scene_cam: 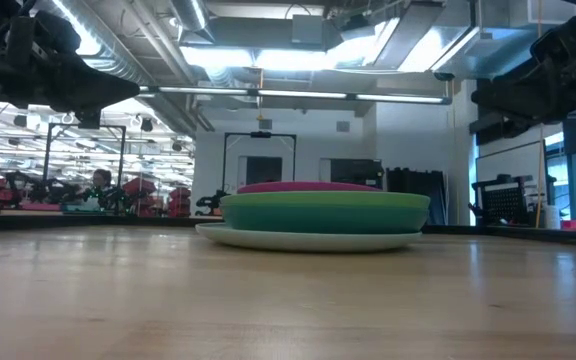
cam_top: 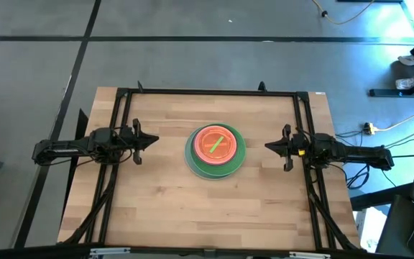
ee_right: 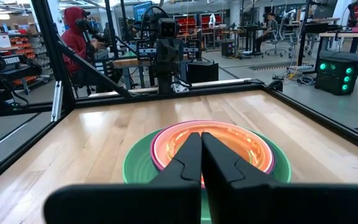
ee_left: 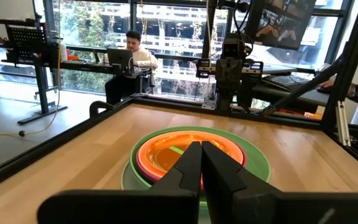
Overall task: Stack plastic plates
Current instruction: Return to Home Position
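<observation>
The plastic plates stand in one stack at the middle of the table. A pale plate rests on the wood at the bottom, with teal, green and magenta plates above it and an orange plate with a lime piece on top. The stack shows in the left wrist view, and the stack shows in the right wrist view. My left gripper hovers left of the stack, shut and empty. My right gripper hovers right of it, shut and empty. Both are apart from the plates.
A black frame runs along the table's far and side edges. Bare wood lies around the stack on all sides. People sit at desks in the room beyond the table.
</observation>
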